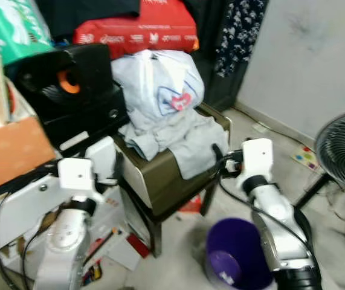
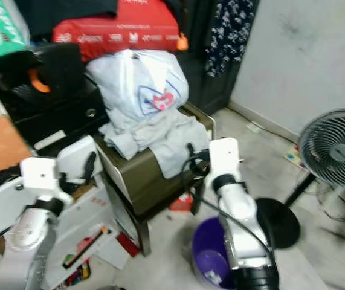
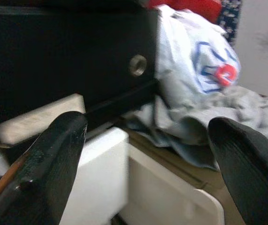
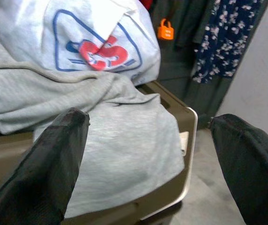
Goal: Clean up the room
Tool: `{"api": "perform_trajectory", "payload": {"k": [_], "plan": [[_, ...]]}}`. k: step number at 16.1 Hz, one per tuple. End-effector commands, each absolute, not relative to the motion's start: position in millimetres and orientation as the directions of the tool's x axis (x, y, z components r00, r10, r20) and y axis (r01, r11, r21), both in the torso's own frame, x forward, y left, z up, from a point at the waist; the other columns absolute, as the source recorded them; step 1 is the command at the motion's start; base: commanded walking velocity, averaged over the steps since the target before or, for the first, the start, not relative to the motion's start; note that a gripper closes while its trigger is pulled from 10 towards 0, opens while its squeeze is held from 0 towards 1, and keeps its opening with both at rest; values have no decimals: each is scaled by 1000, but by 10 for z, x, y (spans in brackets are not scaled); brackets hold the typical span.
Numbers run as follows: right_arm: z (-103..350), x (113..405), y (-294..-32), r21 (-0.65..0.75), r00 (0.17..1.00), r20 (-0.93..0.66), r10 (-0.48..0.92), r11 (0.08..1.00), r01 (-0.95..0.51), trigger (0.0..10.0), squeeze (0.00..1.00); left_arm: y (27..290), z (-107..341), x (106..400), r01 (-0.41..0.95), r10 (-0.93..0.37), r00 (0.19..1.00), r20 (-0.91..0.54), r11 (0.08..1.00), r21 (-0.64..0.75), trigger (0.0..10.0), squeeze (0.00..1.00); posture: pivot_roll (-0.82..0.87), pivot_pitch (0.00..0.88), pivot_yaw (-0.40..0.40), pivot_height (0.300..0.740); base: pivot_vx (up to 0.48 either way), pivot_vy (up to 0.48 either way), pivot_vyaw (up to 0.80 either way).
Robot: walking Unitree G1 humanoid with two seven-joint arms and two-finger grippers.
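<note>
Olive-brown case on a legged stand: the carrier here, stood between the cluttered shelving on the robot's left and the bare floor on its right; it serves as a dumping spot, which is why clothes sit on its top instead of in a basket.
Black speaker: on a dark box against the case's left edge, hemming the pile in on that side.
White bag: printed with a blue and red logo, resting at the back edge of the case, on top of the grey cloth and pinning it.
Grey garment: the thing most likely to be tidied; spread over the case and drooping over the front edge and front right corner, loose there because nothing weighs it down.
Purple bin: on the floor just in front of the stand's right front leg, probably where items are meant to go.
Fan: standing on the floor well apart to the right.
Right hand: fingers spread wide and holding nothing, aimed at the hanging grey cloth near the case's front right corner; I judge this a line-up for a pinch on the free edge.
Left hand: also spread and empty, pointed toward the case's left edge beside the dark box, near but not touching the cloth.
</note>
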State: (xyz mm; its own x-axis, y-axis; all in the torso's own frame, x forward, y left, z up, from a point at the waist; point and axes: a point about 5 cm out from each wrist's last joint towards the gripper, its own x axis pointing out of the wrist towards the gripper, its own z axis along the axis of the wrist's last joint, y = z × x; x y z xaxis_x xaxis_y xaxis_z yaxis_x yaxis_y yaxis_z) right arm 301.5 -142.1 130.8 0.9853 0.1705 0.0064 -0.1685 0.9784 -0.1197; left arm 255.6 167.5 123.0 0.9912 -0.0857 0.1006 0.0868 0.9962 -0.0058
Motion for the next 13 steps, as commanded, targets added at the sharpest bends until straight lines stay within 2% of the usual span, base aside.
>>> {"api": "perform_trajectory", "payload": {"k": [1,5,13], "plan": [[1300,3009,-1501,-126,989,6,145,982,-143,10000,0,1608,1249,2575,115,-113,988,106,993,-9,10000,0,-46,22,-15,740,0,0,0],[1286,3013,-1499,-126,990,7,140,982,-138,10000,0,1619,1243,2577,113,-113,988,104,994,10,10000,0,-42,21,-12,740,0,0,0],[1285,3028,-1478,-125,990,12,144,982,-141,10000,0,1599,1236,2595,127,-129,987,100,992,22,10000,0,-41,17,-6,740,0,0,800]]}}
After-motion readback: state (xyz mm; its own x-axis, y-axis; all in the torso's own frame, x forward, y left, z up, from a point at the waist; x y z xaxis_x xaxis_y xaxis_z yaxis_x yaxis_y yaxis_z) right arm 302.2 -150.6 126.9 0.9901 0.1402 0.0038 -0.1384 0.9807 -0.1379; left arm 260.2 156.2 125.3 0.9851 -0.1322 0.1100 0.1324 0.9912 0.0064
